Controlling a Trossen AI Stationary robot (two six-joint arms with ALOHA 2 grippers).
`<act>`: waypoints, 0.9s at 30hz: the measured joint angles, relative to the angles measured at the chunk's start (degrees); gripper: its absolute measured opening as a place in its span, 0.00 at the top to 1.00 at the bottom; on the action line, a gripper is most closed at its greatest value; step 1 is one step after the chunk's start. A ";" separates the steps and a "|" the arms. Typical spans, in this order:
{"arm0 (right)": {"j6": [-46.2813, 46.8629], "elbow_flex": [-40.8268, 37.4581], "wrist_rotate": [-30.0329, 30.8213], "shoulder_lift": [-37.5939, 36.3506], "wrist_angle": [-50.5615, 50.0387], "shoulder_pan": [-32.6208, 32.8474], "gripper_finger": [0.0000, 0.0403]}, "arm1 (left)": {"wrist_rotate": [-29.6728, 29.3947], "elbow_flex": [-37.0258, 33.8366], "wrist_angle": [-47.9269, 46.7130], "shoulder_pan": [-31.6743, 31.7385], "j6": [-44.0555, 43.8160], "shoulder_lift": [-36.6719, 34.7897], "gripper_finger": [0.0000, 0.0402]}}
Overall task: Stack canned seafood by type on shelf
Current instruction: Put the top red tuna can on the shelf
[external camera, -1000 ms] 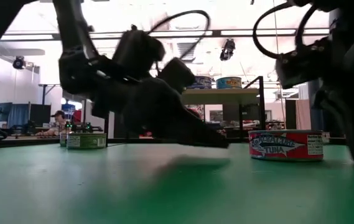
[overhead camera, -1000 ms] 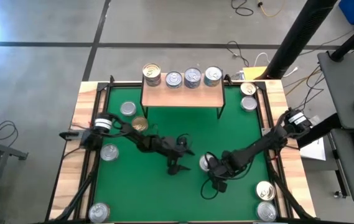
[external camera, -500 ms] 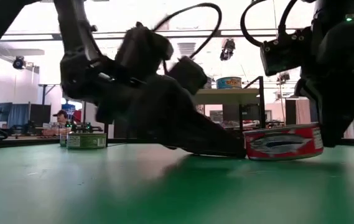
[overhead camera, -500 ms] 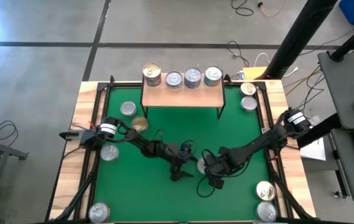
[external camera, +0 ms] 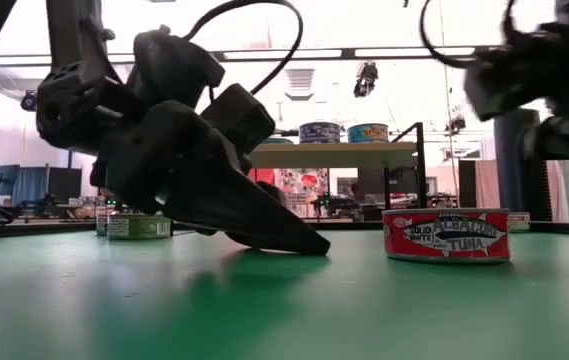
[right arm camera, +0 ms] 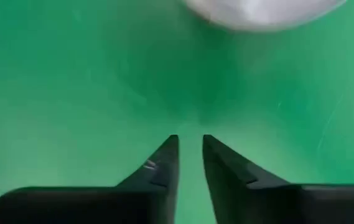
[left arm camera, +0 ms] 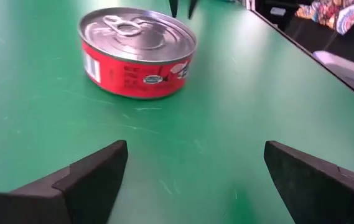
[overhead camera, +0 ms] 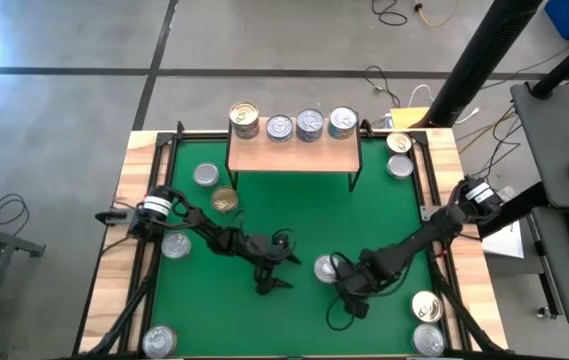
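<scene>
Green felt covers the table [overhead camera: 384, 215]. At its far edge the shelf [overhead camera: 292, 153] carries more than four tins. A red tuna tin [overhead camera: 326, 267] stands upright on the felt between both grippers, touching neither. Left gripper [overhead camera: 272, 276] sits low, fingers spread wide and empty. Right gripper [overhead camera: 347, 294] is just beside the tin, fingers a narrow slit apart, holding nothing

Overhead view straight down, low view table-level, both sharing red tin [overhead camera: 325, 267], wrist views close
</scene>
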 joint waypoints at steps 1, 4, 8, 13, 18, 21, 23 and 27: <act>1.03 -0.51 0.33 0.01 0.04 0.76 0.79 | -0.36 -0.27 1.16 0.00 -0.43 0.20 0.09; 5.62 -2.50 3.33 0.46 0.78 2.40 0.65 | -1.23 -0.66 4.84 0.00 -1.45 1.24 0.09; 9.24 -4.51 8.17 1.02 4.56 4.33 0.43 | -3.94 -0.17 6.44 -0.02 -1.71 2.63 0.09; 7.50 -5.38 19.59 1.62 7.43 7.09 0.17 | -4.45 0.10 7.08 -0.02 -2.42 3.31 0.09; 10.04 -8.19 33.29 1.64 8.50 10.61 0.05 | -4.44 0.08 7.70 -0.02 -2.54 3.40 0.09; 13.92 -12.58 40.82 1.86 15.54 12.37 0.03 | -4.42 0.05 8.00 -0.02 -2.60 3.44 0.09; 15.33 -16.42 45.13 1.96 23.01 13.20 0.03 | -4.42 0.06 8.01 0.00 -2.61 3.45 0.09; 13.77 -22.63 51.75 2.93 37.28 13.18 0.03 | -7.84 0.08 8.02 -0.04 -2.62 3.49 0.09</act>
